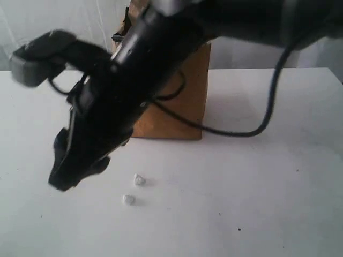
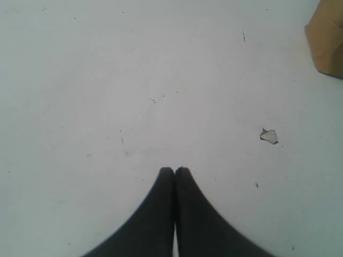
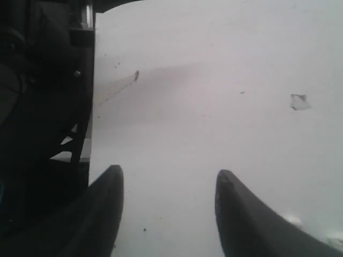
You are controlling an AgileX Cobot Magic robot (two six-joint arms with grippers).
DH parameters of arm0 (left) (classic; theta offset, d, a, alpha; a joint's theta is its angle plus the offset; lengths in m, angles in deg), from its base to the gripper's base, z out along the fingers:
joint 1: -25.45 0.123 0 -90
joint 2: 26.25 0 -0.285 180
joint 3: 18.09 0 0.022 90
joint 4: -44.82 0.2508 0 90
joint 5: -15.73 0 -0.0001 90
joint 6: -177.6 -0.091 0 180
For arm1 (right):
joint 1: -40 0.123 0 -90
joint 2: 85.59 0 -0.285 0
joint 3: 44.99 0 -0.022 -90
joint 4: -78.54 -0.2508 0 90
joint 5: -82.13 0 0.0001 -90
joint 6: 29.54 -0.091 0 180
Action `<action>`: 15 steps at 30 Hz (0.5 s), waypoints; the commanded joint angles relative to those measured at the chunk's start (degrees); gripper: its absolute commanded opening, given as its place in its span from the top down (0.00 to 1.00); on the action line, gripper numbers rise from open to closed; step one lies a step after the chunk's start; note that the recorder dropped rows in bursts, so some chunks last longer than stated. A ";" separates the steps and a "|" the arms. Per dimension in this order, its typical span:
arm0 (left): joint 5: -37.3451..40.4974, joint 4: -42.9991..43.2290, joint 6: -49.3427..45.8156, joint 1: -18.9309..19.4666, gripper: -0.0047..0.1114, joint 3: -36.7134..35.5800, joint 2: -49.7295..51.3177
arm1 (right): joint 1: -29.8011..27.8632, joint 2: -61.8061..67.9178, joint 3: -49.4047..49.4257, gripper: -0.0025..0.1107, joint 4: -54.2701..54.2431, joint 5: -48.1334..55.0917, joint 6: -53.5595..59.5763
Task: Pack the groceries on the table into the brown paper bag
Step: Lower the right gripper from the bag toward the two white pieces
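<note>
The brown paper bag (image 1: 187, 96) stands upright at the back of the white table (image 1: 257, 187), mostly hidden behind a large black arm (image 1: 118, 91). That arm slants down to the left and ends low over the tabletop; it is my right arm. In the left wrist view my left gripper (image 2: 174, 170) is shut with nothing in it, above bare table, and a corner of the bag (image 2: 327, 43) lies far off. My right gripper (image 3: 170, 171) is open and empty over bare table. No groceries are in view.
Two small white scraps (image 1: 139, 180) (image 1: 128, 199) lie on the table near the arm's tip. A torn mark on the table shows in both wrist views. A black cable (image 1: 268, 107) hangs across. Dark machinery (image 3: 43, 107) stands close beside the right gripper.
</note>
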State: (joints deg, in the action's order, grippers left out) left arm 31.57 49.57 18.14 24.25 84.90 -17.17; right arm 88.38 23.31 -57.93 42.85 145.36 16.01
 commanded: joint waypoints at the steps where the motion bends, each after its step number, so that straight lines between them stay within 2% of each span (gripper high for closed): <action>1: -0.36 0.18 0.07 0.18 0.96 -0.21 -0.20 | 3.95 4.51 -0.52 0.54 1.00 -3.09 0.95; 5: -0.36 0.18 0.07 0.18 0.96 -0.21 -0.20 | 4.49 8.10 -0.52 0.54 3.78 -4.66 0.81; 15: -0.36 0.18 0.07 0.18 0.96 -0.21 -0.20 | 4.49 11.02 -0.52 0.54 21.54 -8.19 -4.18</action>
State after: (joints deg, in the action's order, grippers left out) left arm 31.57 49.57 18.14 24.25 84.90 -17.17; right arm 92.70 34.49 -57.93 59.40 138.31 12.85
